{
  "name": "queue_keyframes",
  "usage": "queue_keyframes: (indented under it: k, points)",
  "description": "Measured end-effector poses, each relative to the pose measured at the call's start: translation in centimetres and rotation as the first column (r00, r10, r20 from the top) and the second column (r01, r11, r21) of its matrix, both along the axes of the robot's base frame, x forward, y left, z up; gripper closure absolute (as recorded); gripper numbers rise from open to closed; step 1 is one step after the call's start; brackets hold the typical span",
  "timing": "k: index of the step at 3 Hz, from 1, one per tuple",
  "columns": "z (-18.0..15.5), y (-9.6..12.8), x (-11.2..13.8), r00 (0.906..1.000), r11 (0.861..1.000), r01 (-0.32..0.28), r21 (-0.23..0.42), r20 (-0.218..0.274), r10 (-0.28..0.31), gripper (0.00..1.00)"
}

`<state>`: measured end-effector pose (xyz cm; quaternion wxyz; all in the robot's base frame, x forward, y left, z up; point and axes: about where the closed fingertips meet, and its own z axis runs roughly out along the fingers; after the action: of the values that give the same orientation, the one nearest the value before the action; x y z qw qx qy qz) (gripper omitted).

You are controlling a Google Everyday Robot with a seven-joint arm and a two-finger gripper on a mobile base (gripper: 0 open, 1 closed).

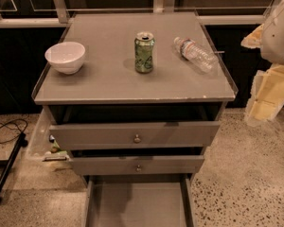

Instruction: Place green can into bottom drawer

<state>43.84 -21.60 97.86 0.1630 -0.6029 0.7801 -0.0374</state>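
Note:
The green can [145, 52] stands upright in the middle of the grey cabinet top [109, 79], its silver pull-tab top facing up. The bottom drawer [137, 205] is pulled out below the cabinet front, and its flat grey floor holds nothing. My gripper [264, 105] hangs at the right edge of the view, beside the cabinet's right side. It is well to the right of the can and higher than it, and touches nothing. The white arm housing [280, 30] sits above it.
A white bowl [65, 56] stands at the left of the top. A clear plastic water bottle [195, 53] lies on its side right of the can. The two upper drawers [137, 136] [138, 165] with round knobs are slightly out. A black cable [7, 126] lies on the floor at the left.

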Motion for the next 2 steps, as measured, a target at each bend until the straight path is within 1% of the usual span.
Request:
queue_keyframes:
  k: [1, 2]
  points:
    - [0.0, 0.0, 0.0, 1.0, 1.0, 0.0, 0.0, 0.0, 0.0, 0.0]
    - [-0.01, 0.42, 0.82, 0.9999, 1.0, -0.008, 0.017, 0.014, 0.007, 0.0]
